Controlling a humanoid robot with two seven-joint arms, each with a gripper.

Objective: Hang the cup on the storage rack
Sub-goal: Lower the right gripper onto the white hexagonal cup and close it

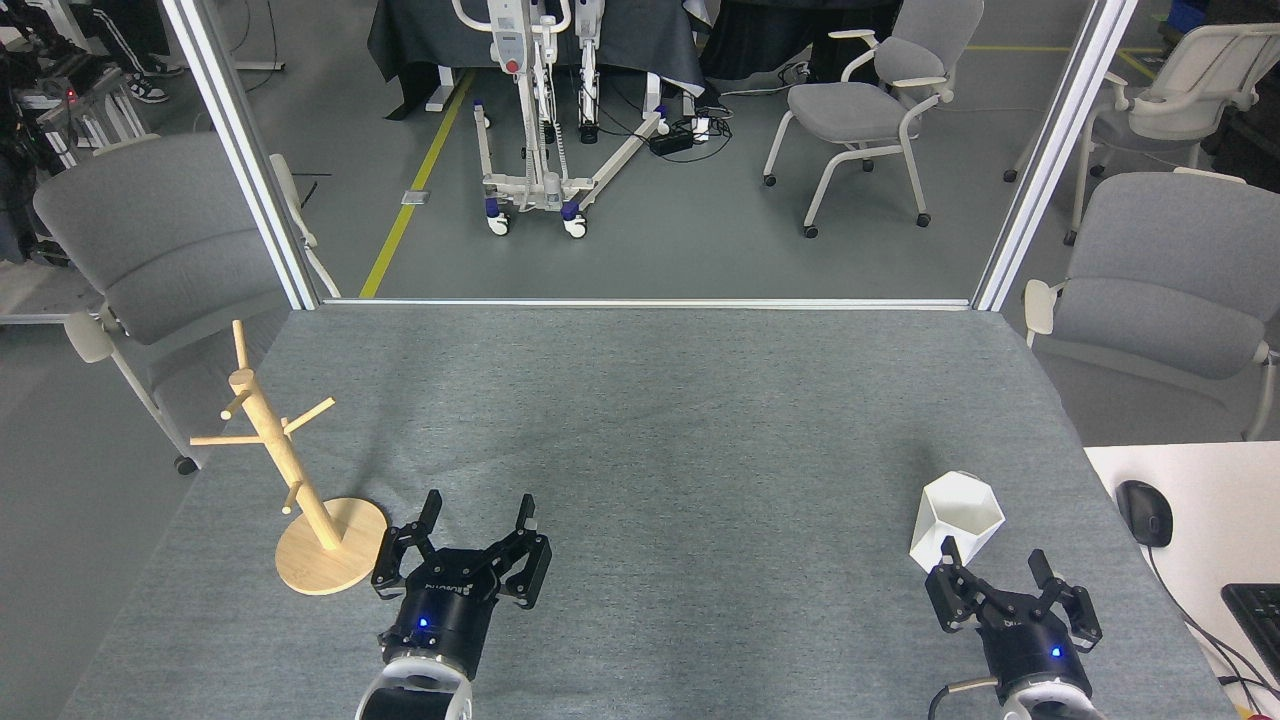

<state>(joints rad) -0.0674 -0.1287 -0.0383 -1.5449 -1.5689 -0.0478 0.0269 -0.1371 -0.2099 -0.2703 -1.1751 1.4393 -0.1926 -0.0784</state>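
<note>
Our right gripper (990,562) is hanging spread just in front of the white hexagonal cup (955,522), one fingertip overlapping it; we judge we are reaching to grasp. Our left gripper (478,510) (also spread) is idling beside the wooden mug tree (290,480), well apart from the cup.

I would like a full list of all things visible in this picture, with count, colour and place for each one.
cup: 1, white, near right part of the table, upright, just beyond the right gripper
storage rack: 1, light wood, near left part of the table, no cup on its pegs
table: 1, grey cloth cover, fills the middle
side desk: 1, white, right edge
mouse: 1, black, on the side desk
keyboard: 1, black, partly cut off, on the side desk
chairs: 4, grey, around and behind the table
wheeled frame: 1, white, on the floor behind
left gripper: 1, black, open, beside the rack base
right gripper: 1, black, open, holds nothing
</note>
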